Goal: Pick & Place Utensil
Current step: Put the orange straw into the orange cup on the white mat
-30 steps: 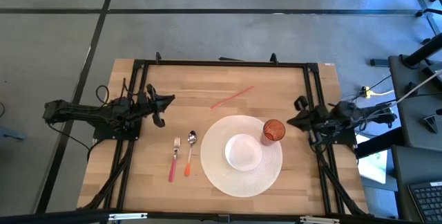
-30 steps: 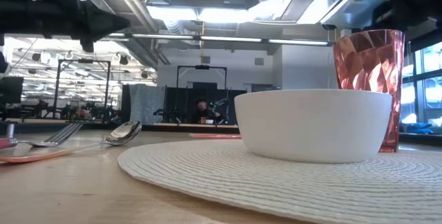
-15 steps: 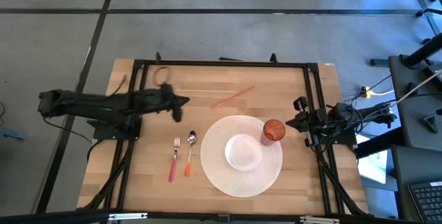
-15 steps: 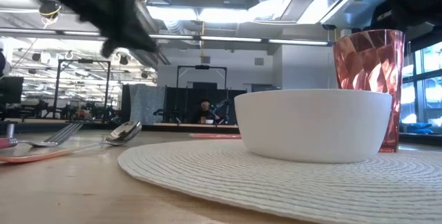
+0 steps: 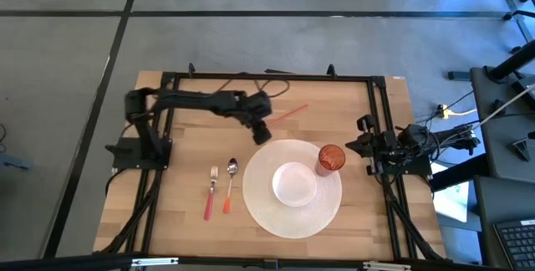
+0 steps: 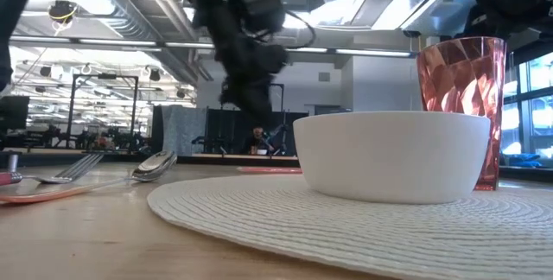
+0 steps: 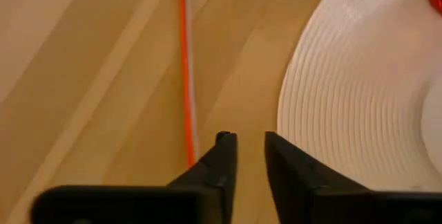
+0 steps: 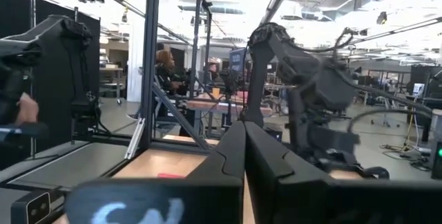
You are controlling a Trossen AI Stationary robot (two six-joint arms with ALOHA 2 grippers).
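Note:
A thin orange stick (image 5: 280, 119) lies flat on the wood near the table's far edge. My left gripper (image 5: 261, 131) hangs above the table beside the stick's nearer end (image 7: 190, 156), slightly open, touching nothing; the low view shows it (image 6: 253, 110) clear of the tabletop. A pink-handled fork (image 5: 211, 191) and an orange-handled spoon (image 5: 230, 182) lie side by side left of the white round placemat (image 5: 259, 200). My right gripper (image 8: 243, 128) waits, shut, at the table's right edge (image 5: 361, 146).
A white bowl (image 5: 294, 184) sits in the middle of the placemat, and a pink ribbed cup (image 5: 330, 158) stands on the mat's far right part. The black frame rails (image 5: 267, 76) run along the table's edges. Bare wood lies between the stick and the utensils.
My left arm has swung from the table's left edge toward the right and somewhat toward the far edge, reaching out over the table until its gripper hangs by the orange stick. Nothing on the table has moved.

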